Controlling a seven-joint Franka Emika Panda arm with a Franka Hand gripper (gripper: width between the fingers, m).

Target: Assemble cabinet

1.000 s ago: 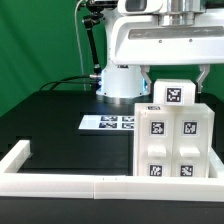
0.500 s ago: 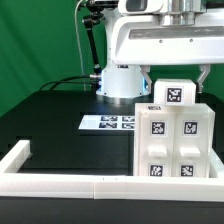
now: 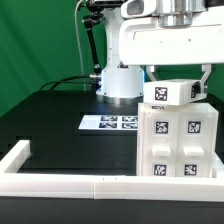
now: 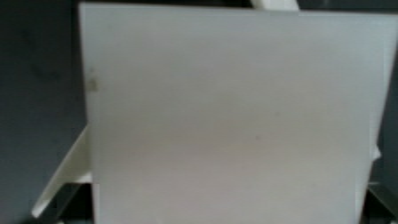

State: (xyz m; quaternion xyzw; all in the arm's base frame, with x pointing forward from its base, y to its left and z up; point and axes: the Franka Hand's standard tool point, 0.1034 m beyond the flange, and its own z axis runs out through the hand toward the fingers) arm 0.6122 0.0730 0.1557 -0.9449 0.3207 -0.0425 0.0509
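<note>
The cabinet [image 3: 176, 142] is a tall white box with four square tags on its front. It stands on the black table at the exterior view's right, against the front rail. A small white tagged block [image 3: 168, 93] sits tilted on its top. My gripper [image 3: 177, 84] comes down from above, with a light grey finger on each side of the block, and looks shut on it. In the wrist view a flat white panel face [image 4: 222, 110] fills nearly the whole picture, and my fingertips show at the bottom corners.
The marker board [image 3: 108, 122] lies flat in the middle of the table. Low white border rails [image 3: 60, 181] run along the front and left edges. The arm's white base [image 3: 120, 82] stands behind the cabinet, against a green backdrop.
The arm's white body has shifted slightly to the exterior view's right. The small block on top of the cabinet has moved a little left and now sits tilted.
</note>
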